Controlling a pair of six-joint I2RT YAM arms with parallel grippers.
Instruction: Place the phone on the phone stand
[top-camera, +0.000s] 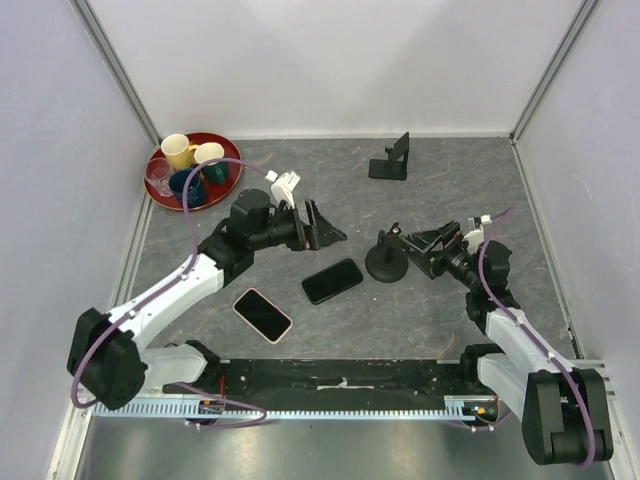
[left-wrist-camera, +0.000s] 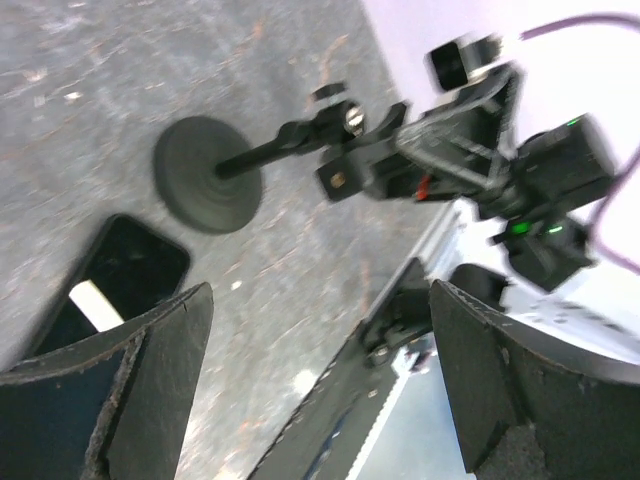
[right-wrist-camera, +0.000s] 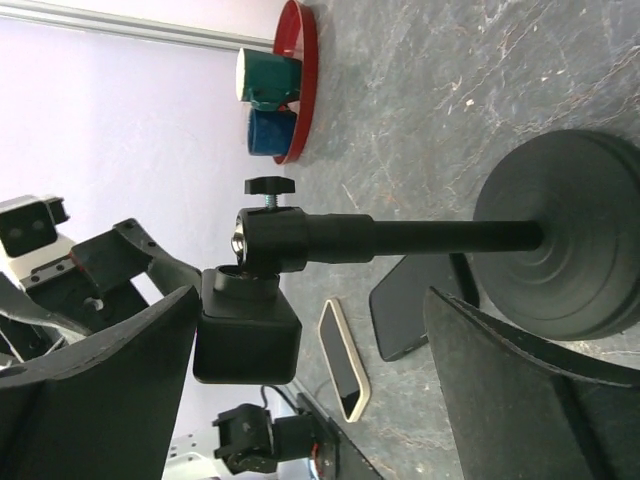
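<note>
The phone stand (top-camera: 390, 160), small and matte black with an angled back plate, stands at the back of the table, empty. Two phones lie flat mid-table. One is a black phone (top-camera: 332, 280) (left-wrist-camera: 110, 280) (right-wrist-camera: 415, 300). The other is a cream-rimmed phone (top-camera: 262, 315) (right-wrist-camera: 343, 360), nearer the left arm. My left gripper (top-camera: 322, 225) (left-wrist-camera: 322, 300) hovers open above and behind the black phone, nothing between its fingers. My right gripper (top-camera: 425, 250) (right-wrist-camera: 310, 330) is open too, facing a round-based pole mount (top-camera: 385, 260) (right-wrist-camera: 560, 230) whose head block sits just in front of its jaws, not gripped.
A red tray (top-camera: 160, 190) (right-wrist-camera: 300, 80) with several cups sits at the back left corner. White walls close in the table on three sides. The pole mount (left-wrist-camera: 205, 190) stands between the two grippers, close to the black phone's right end.
</note>
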